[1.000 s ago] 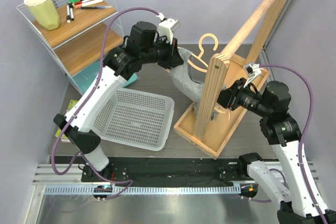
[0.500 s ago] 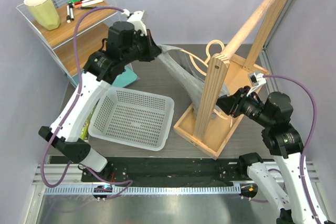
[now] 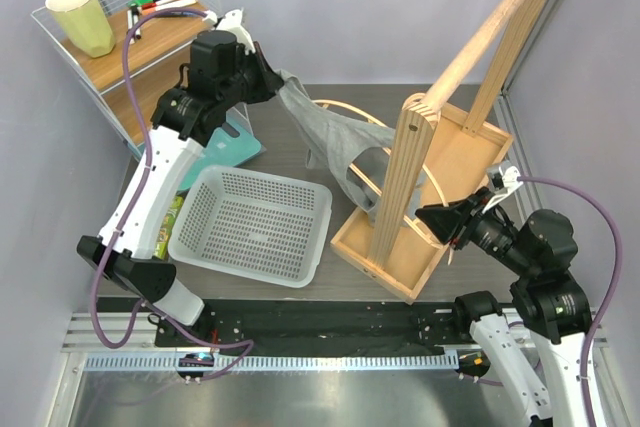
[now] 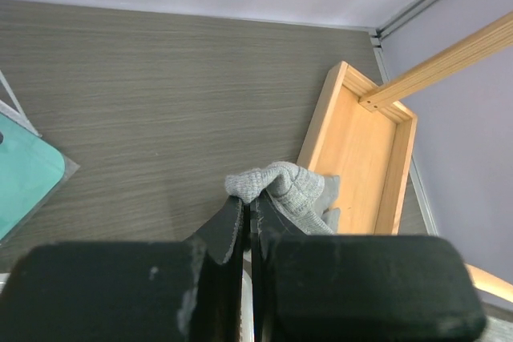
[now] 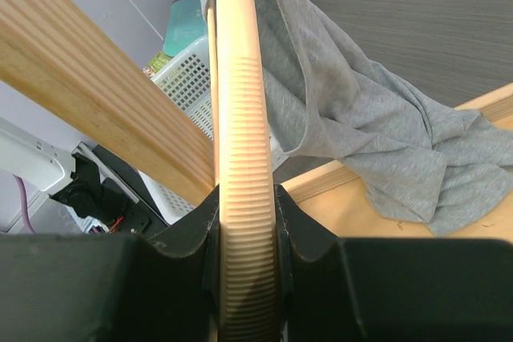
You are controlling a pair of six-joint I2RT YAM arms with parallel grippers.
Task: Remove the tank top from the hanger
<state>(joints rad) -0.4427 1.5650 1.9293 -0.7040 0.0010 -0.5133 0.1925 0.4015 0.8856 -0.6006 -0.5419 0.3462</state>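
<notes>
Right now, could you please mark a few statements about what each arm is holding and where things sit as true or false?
1. The left gripper is shut on a fold of the tank top. True.
2. The right gripper is open and holds nothing. False: it is shut on the ribbed arm of the hanger.
3. The tank top lies inside the white basket. False: it is stretched from the left gripper to the hanger, not in the basket.
4. A yellow-green cup stands on the top shelf. True.
5. The tank top is fully off the hanger. False: grey fabric is draped against the hanger in the right wrist view.
</notes>
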